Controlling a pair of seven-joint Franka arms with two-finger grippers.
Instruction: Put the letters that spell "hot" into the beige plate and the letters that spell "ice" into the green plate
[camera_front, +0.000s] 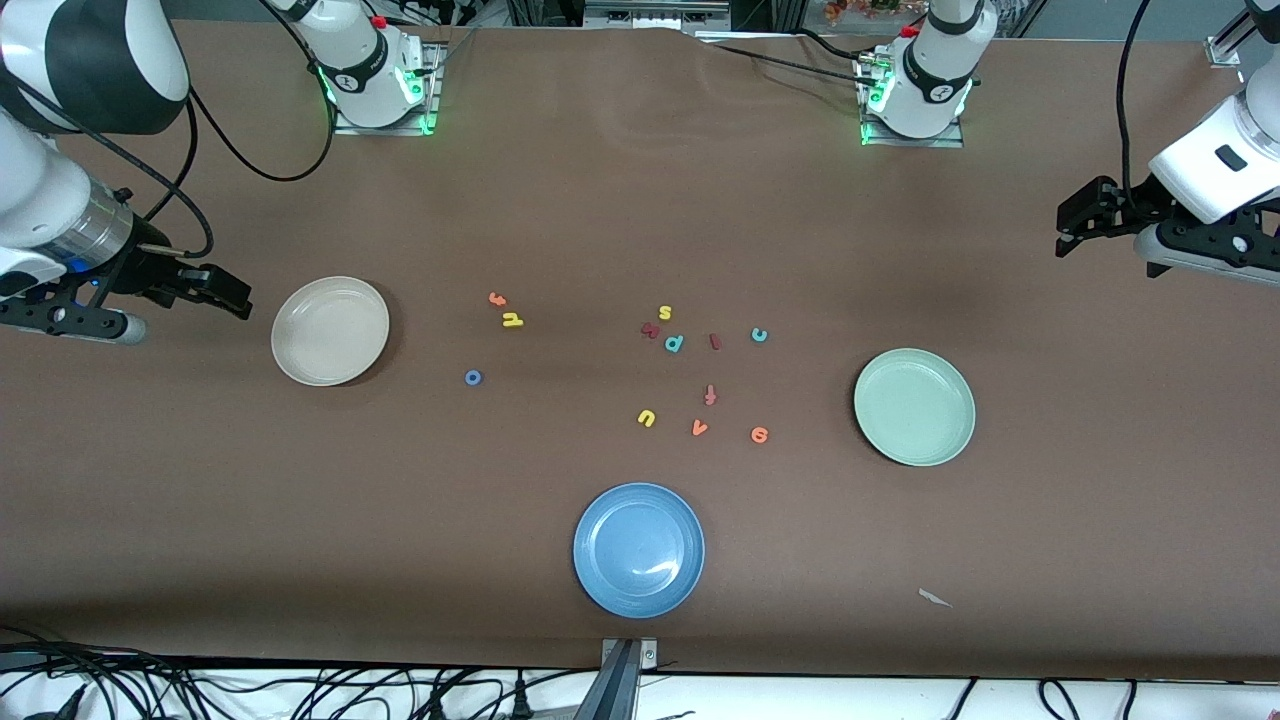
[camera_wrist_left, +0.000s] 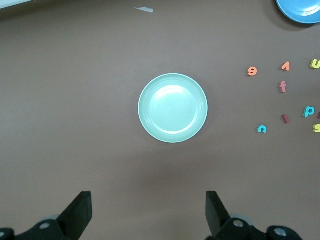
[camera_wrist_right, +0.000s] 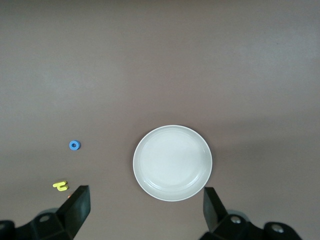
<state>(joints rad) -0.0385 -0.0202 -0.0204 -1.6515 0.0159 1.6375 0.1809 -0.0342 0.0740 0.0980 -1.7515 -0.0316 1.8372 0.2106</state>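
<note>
The beige plate (camera_front: 330, 330) (camera_wrist_right: 172, 162) lies empty toward the right arm's end, and the green plate (camera_front: 914, 406) (camera_wrist_left: 172, 107) lies empty toward the left arm's end. Between them on the table lie the orange t (camera_front: 497, 298), yellow h (camera_front: 512, 320) (camera_wrist_right: 60, 185), blue o (camera_front: 473, 377) (camera_wrist_right: 74, 145), dark red i (camera_front: 715, 342) (camera_wrist_left: 285, 118), teal c (camera_front: 759, 335) (camera_wrist_left: 262, 129) and orange e (camera_front: 759, 434) (camera_wrist_left: 252, 71). My right gripper (camera_front: 225, 290) (camera_wrist_right: 146, 205) hangs open and empty beside the beige plate. My left gripper (camera_front: 1075, 225) (camera_wrist_left: 148, 210) hangs open and empty over bare table by the green plate.
A blue plate (camera_front: 638, 549) sits nearest the front camera. Other letters lie among the task's: yellow s (camera_front: 665, 312), teal p (camera_front: 674, 343), reddish f (camera_front: 710, 394), yellow u (camera_front: 646, 418), orange v (camera_front: 699, 428). A paper scrap (camera_front: 934, 598) lies near the front edge.
</note>
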